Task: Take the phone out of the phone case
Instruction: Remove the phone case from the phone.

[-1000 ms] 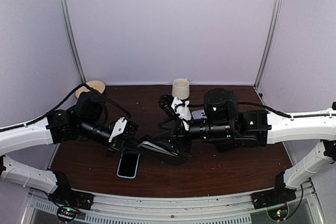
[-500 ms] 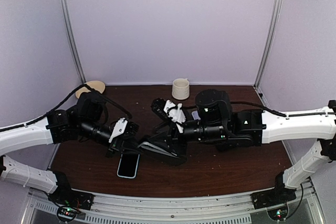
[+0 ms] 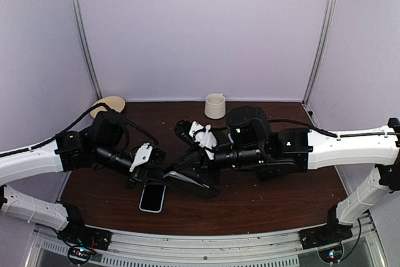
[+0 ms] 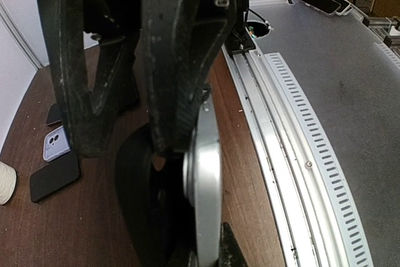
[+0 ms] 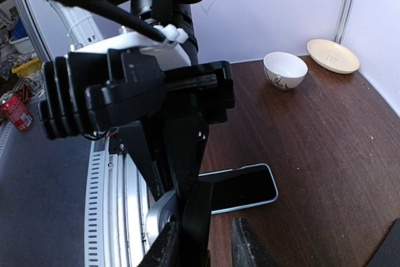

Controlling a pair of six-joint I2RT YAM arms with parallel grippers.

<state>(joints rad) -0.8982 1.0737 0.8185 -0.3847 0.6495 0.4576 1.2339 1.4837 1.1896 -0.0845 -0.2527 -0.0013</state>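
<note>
Right gripper point(image 5: 209, 245) further left, by one phone case point(image 3: 187, 181).

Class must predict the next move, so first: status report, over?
Left hand shut on cased phone. Right hand open, straddling case. Second phone flat on table nearby.

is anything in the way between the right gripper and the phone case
Nothing visible. The right gripper has its fingers right at the black phone case, which the left gripper holds up off the table.
</note>
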